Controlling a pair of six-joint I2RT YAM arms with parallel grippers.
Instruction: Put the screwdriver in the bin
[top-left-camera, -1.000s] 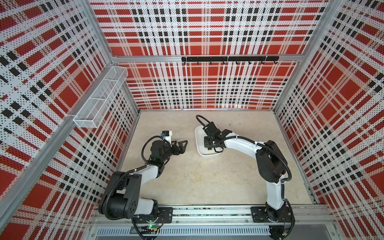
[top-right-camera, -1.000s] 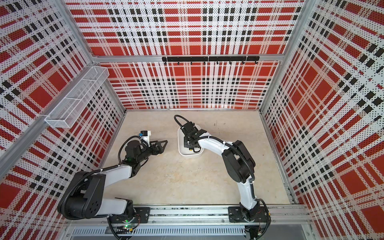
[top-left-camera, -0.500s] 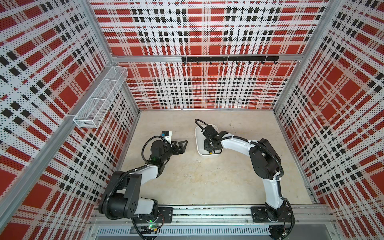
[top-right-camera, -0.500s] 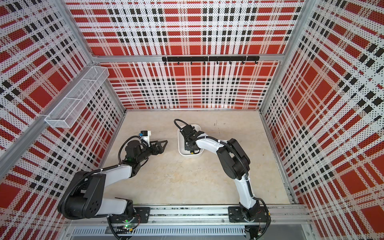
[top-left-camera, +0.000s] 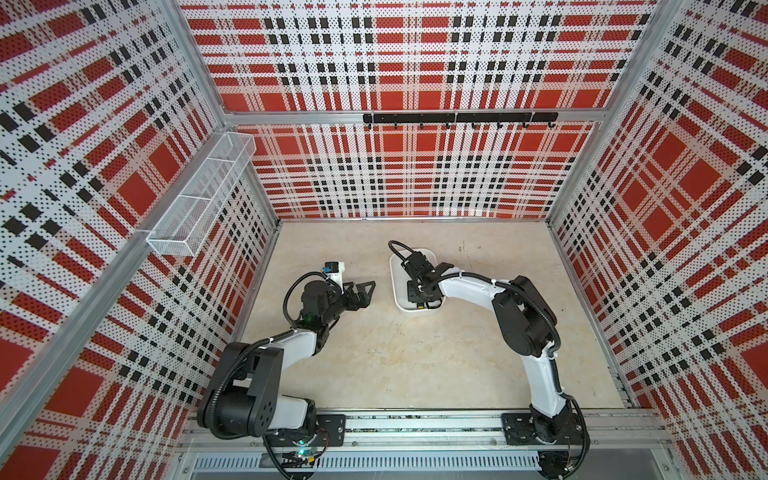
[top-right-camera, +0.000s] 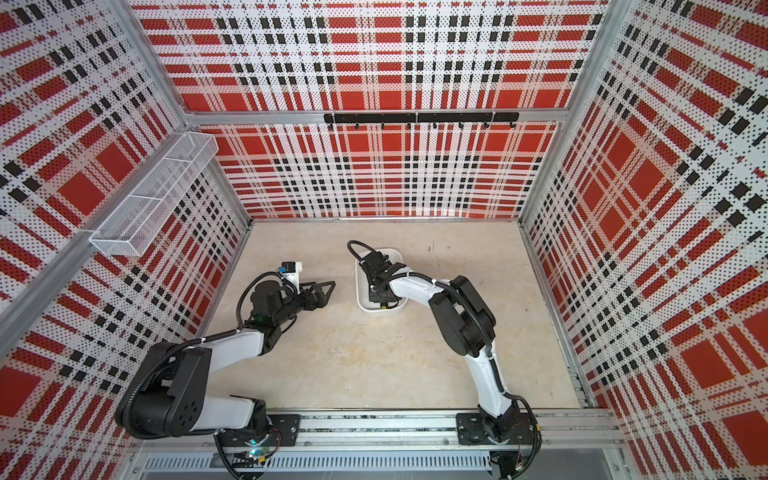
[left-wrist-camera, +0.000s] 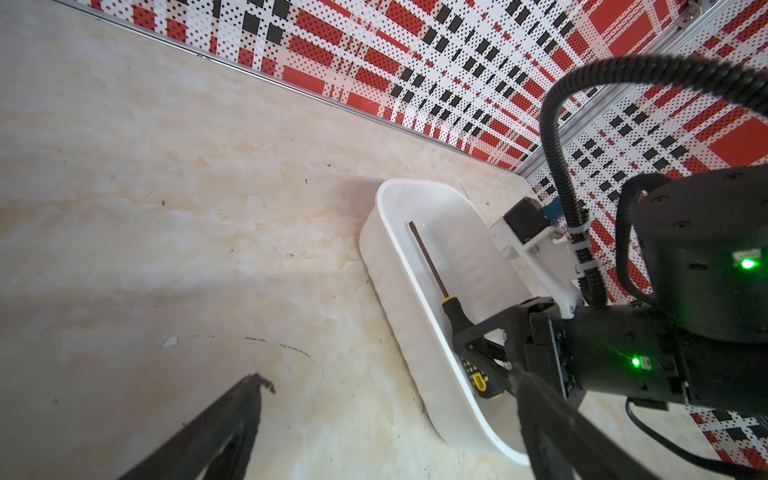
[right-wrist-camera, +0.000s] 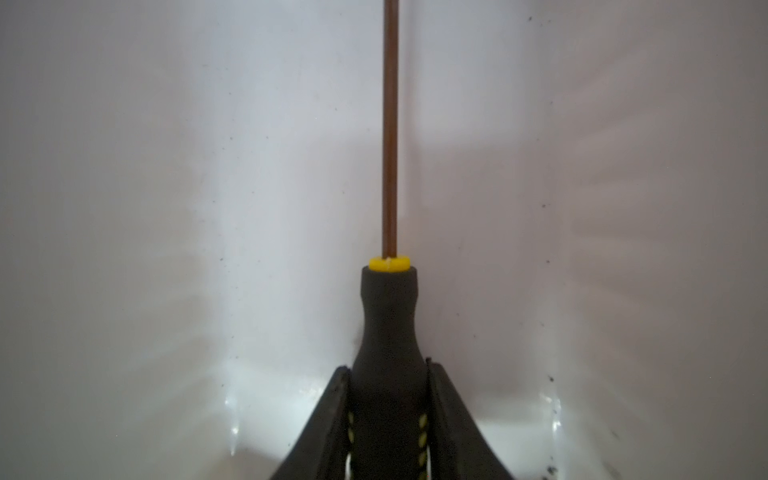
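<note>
- Beige mottled tabletop (top-left-camera: 395, 365); red, black and white plaid perforated walls (top-left-camera: 415, 174).
- White smooth plastic tub (left-wrist-camera: 388, 282): slim black-handled, yellow-capped screwdriver (left-wrist-camera: 428, 262) inside.
- Right gripper (right-wrist-camera: 388, 365): fingers narrow, flanking the handle; I cannot tell whether they pinch it.
- Left gripper (top-left-camera: 369, 293): fingers wide, empty.

a mesh basket (top-left-camera: 199, 199) and a black hook rail (top-left-camera: 459, 118) hang on plaid walls (top-left-camera: 415, 62).

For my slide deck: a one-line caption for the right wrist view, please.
The screwdriver inside the white bin, its black handle between the jaws of the right gripper.
</note>
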